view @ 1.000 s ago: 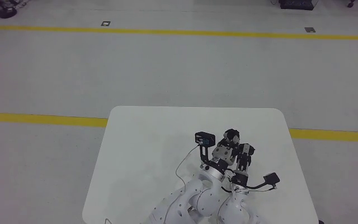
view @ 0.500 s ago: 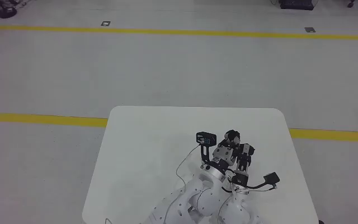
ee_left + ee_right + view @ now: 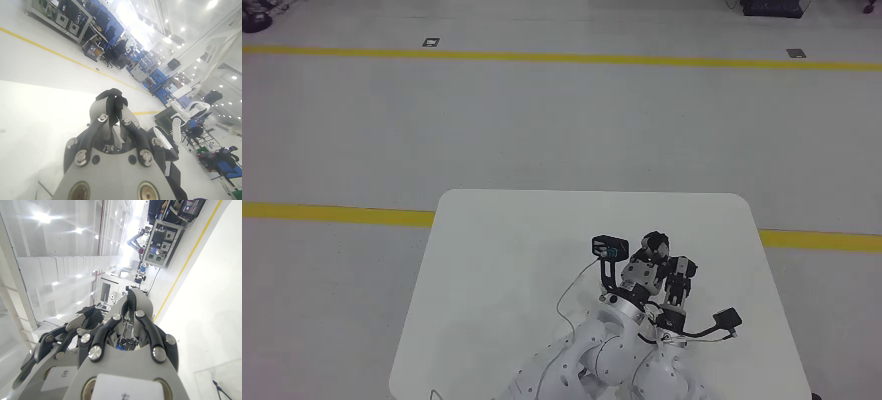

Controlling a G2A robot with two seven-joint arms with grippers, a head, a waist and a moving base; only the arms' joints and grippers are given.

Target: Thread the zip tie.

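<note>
Top view puts the left gripper (image 3: 654,243) and right gripper (image 3: 682,268) together over the right half of the tabletop (image 3: 492,260), both pinched narrow; where the zip tie is I cannot tell, and so thin a strap could slip free unnoticed.

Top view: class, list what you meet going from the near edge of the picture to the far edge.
Grey-and-black right gripper → grey-and-black left gripper → far edge of the white rounded table → far yellow floor line → small dark square floor marker.
</note>
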